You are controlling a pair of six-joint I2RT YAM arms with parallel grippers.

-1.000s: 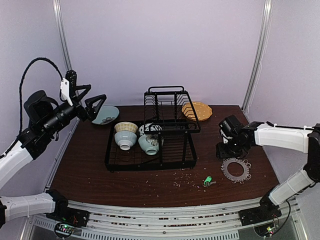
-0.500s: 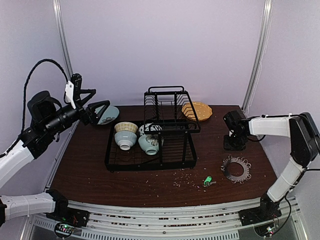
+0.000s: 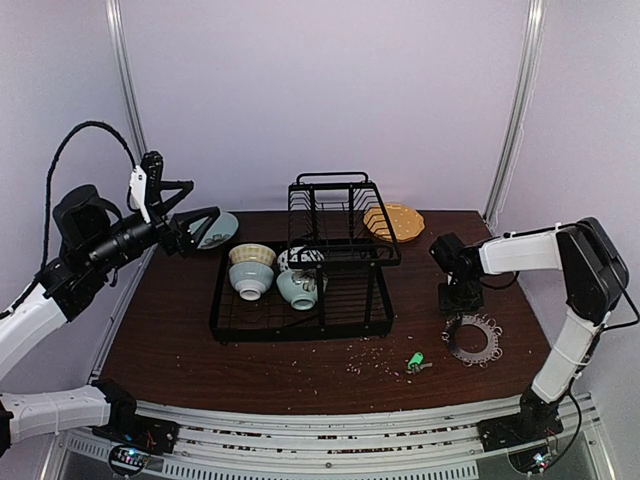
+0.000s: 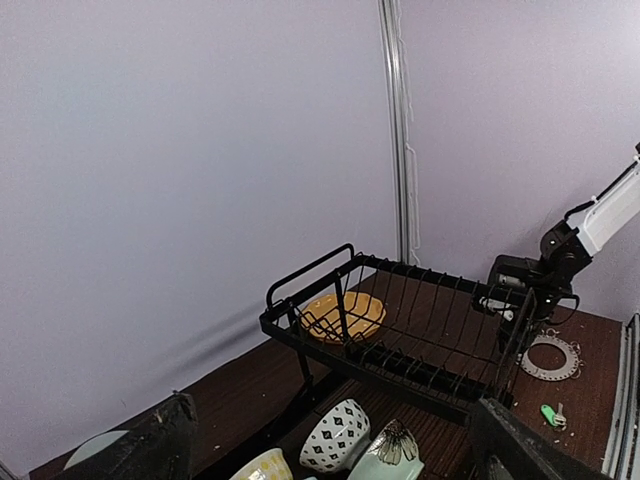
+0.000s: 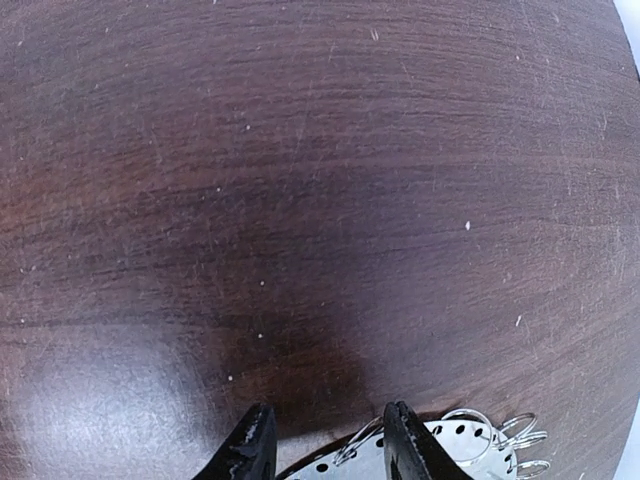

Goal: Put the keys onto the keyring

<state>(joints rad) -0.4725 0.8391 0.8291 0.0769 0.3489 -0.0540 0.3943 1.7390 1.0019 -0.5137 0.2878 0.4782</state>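
Note:
The keyring (image 3: 472,338), a flat grey disc fringed with wire loops, lies on the brown table at the front right. A tiny green key (image 3: 413,361) lies just left of it. My right gripper (image 3: 458,297) points down at the keyring's far edge. In the right wrist view the gripper (image 5: 330,442) has its jaws partly apart, with bare table between them and the keyring's rim (image 5: 455,447) low by the right finger. My left gripper (image 3: 192,225) hangs wide open and empty, high over the back left. From there I see the keyring (image 4: 548,357) and the key (image 4: 550,413).
A black dish rack (image 3: 300,310) holds four bowls (image 3: 252,268) mid-table, with a raised wire shelf (image 3: 340,215) behind. A yellow plate (image 3: 393,222) lies at the back right and a pale blue plate (image 3: 215,232) at the back left. Pale crumbs (image 3: 365,355) dot the front.
My right gripper swung left and came down at the keyring's far edge, its jaws narrowing. The left arm sank slightly and stayed open.

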